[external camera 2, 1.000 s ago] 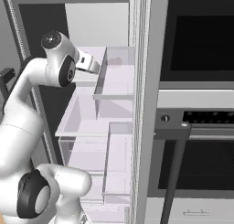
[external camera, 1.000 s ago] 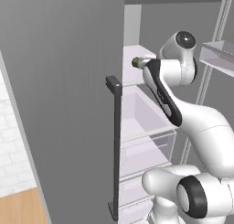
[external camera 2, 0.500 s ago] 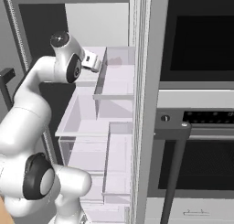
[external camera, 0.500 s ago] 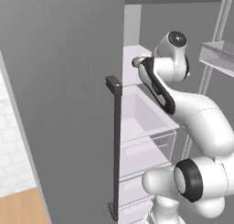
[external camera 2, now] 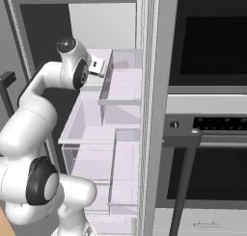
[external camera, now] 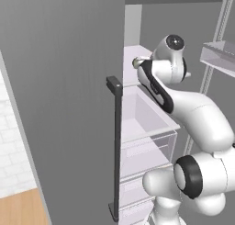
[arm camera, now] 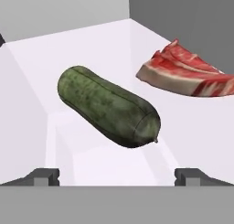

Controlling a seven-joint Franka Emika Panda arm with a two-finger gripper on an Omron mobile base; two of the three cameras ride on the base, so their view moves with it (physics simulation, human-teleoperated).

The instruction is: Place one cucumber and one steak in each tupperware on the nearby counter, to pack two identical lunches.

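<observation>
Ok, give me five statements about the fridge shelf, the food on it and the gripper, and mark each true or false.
1. The dark green cylindrical cucumber lies on the pale fridge shelf. True.
2. The gripper is shut on the cucumber. False: it is open, and the cucumber lies free ahead of the fingertips.
3. The bright red-pink streaked steak lies apart from the cucumber. True.
4. The steak rests on top of the cucumber. False: both lie on the shelf.
5. The fridge's grey door is closed. False: it stands open.
</observation>
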